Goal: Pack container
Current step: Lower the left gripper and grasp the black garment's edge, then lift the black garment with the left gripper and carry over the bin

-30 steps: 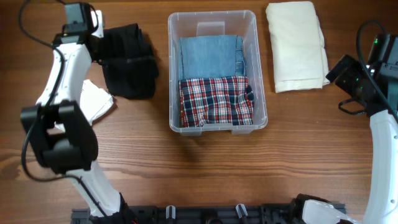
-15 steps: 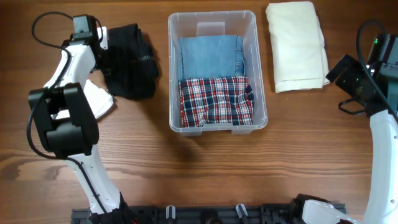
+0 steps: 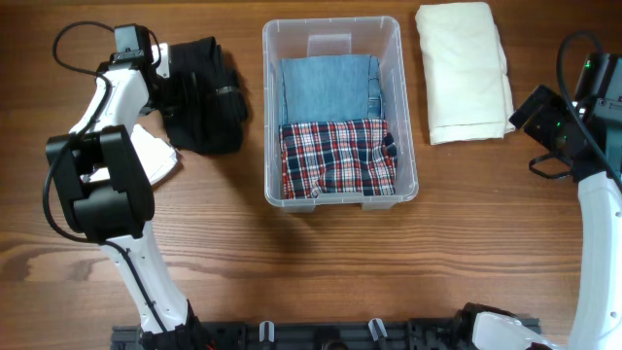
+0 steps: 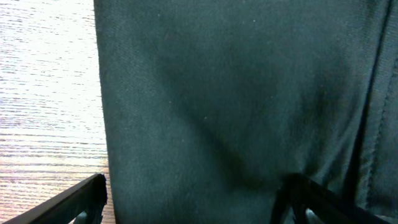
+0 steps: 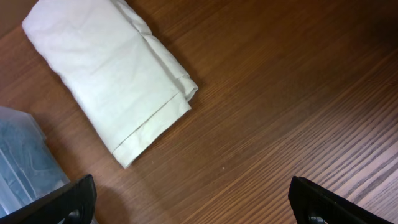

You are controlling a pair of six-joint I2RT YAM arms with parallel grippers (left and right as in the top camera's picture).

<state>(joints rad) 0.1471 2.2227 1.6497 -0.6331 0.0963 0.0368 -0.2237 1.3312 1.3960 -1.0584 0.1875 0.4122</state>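
The clear container (image 3: 270,117) stands at the middle back of the table. It holds a folded blue denim garment (image 3: 328,87) and a red plaid garment (image 3: 338,156). A black garment (image 3: 206,97) lies to its left and fills the left wrist view (image 4: 236,93). My left gripper (image 3: 163,66) (image 4: 196,208) is open and low over that garment's left edge. One of its fingers (image 4: 81,199) is over bare wood and the other is over the cloth. My right gripper (image 3: 527,109) (image 5: 194,208) hangs open above bare wood, right of a folded cream garment (image 3: 465,70) (image 5: 106,81).
A white folded cloth (image 3: 155,156) lies partly under the left arm, below the black garment. A corner of the container (image 5: 25,162) shows at the lower left of the right wrist view. The table is brown wood.
The left wrist has moved slightly right and down onto the black garment's edge, and its elbow has swung toward the back. The right arm has not moved.
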